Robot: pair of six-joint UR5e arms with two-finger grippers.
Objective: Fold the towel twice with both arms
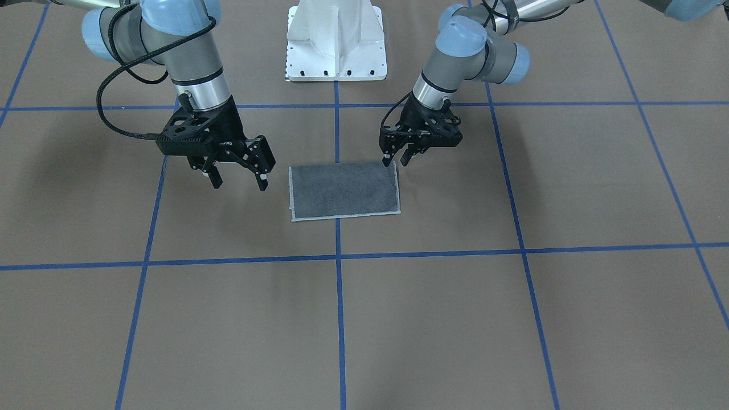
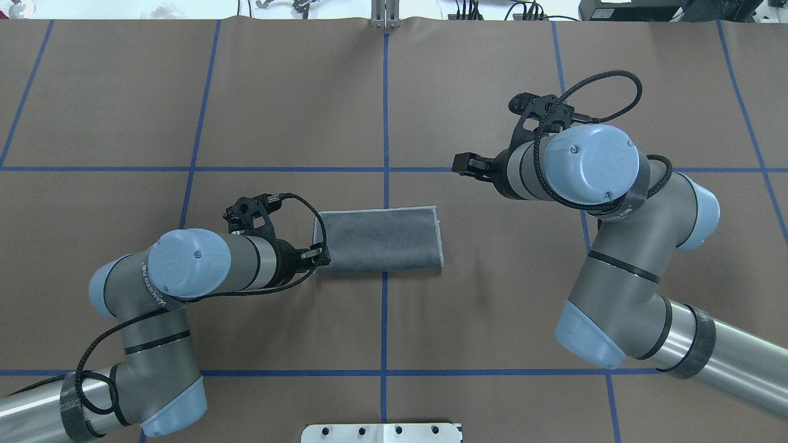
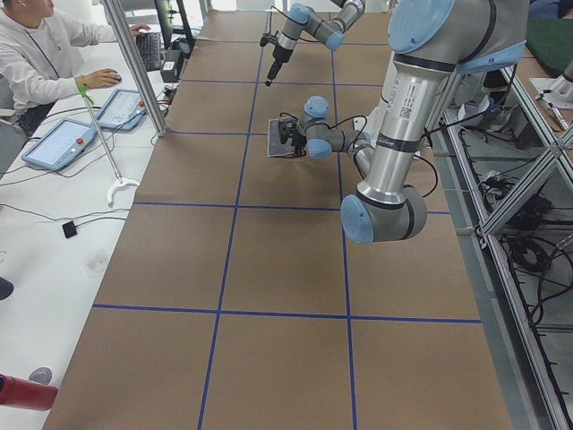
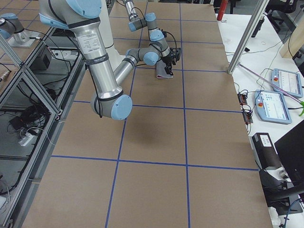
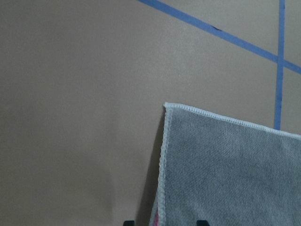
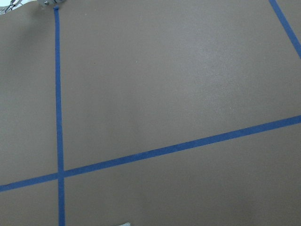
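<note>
The towel [image 1: 343,191] lies flat near the table's middle, folded into a rectangle with the dark grey face up and the light grey border showing; it also shows in the overhead view [image 2: 378,239]. My left gripper [image 1: 397,163] is open and low at the towel's corner nearest the robot's left. In the left wrist view the towel's edge [image 5: 230,174] runs between the fingertips, with a sliver of pink at the bottom. My right gripper [image 1: 239,184] is open and empty, above the table, clear of the towel's other short end.
The white bolted pedestal [image 1: 336,40] stands behind the towel at the robot's base. Blue tape lines [image 1: 337,256] grid the brown table. An operator [image 3: 45,45] sits at a side desk with tablets [image 3: 63,141].
</note>
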